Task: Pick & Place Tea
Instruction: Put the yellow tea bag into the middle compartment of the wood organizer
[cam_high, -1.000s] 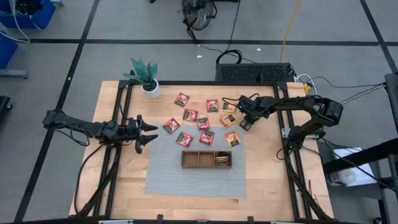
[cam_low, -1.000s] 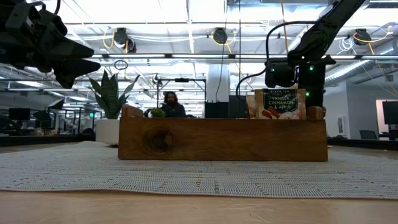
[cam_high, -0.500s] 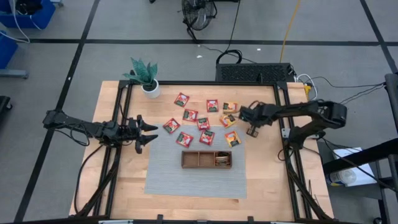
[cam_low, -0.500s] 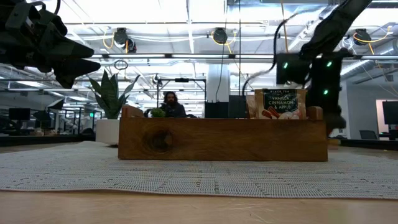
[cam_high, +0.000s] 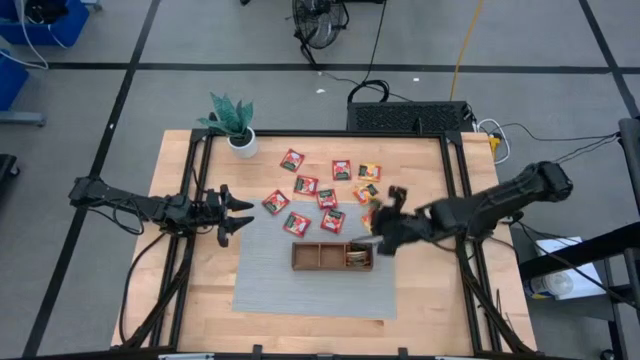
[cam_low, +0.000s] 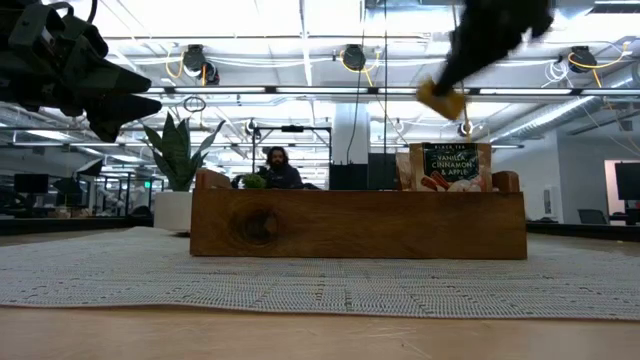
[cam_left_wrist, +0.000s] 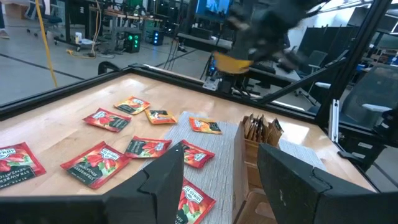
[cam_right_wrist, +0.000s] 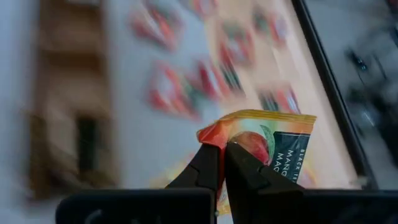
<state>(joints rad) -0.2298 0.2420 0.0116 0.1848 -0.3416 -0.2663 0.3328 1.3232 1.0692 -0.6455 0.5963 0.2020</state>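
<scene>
High view: the right gripper (cam_high: 372, 238), clenched on 1 orange tea sachet (cam_right_wrist: 267, 149), hangs just beside the tray's (cam_high: 320, 266) right compartment.

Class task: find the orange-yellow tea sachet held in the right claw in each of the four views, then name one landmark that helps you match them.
High view: orange-yellow tea sachet, just right of the wooden tray.
Low view: upper right, above the tray.
Left wrist view: top centre, blurred.
Right wrist view: centre, pinched in the right claw.
Shared landmark: the wooden tray.

Probably a robotics lab (open-plan): ceiling ducts (cam_low: 345, 57), monitors (cam_left_wrist: 214, 6).
</scene>
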